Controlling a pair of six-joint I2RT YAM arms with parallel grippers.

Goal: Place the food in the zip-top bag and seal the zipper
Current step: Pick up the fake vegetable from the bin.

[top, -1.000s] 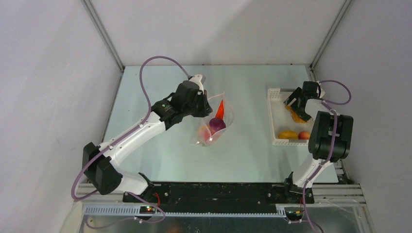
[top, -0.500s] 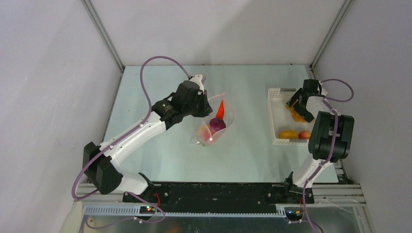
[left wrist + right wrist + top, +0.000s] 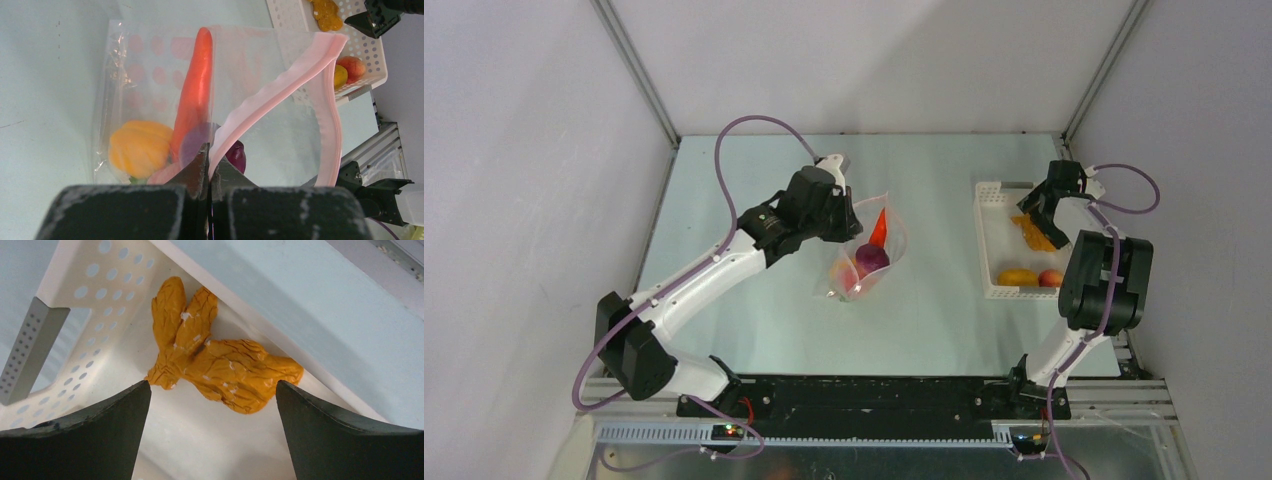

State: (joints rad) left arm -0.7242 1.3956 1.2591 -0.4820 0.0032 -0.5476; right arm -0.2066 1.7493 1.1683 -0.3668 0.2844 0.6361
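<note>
The clear zip-top bag [image 3: 869, 255] with pink dots lies mid-table, its mouth held open. My left gripper [image 3: 852, 212] is shut on the pink zipper strip [image 3: 280, 92] at the bag's rim [image 3: 210, 157]. Inside the bag are a red-orange carrot [image 3: 196, 87], a yellow-orange pumpkin-like piece [image 3: 140, 147] and a purple piece [image 3: 236, 155]. My right gripper [image 3: 1034, 210] is open over the white basket [image 3: 984, 215], its jaws either side of a wrinkled orange food piece [image 3: 220, 365], a little short of it and not touching. A yellow piece [image 3: 1017, 277] and a red piece [image 3: 1050, 278] lie at the basket's near end.
The white slotted basket [image 3: 95, 305] stands at the table's right edge, close to the right wall and frame post [image 3: 1069, 135]. The left arm [image 3: 714, 265] stretches diagonally across the left half of the table.
My right gripper has drawn back toward the far end of the basket, away from the orange piece. The left gripper and the bag have not moved.
</note>
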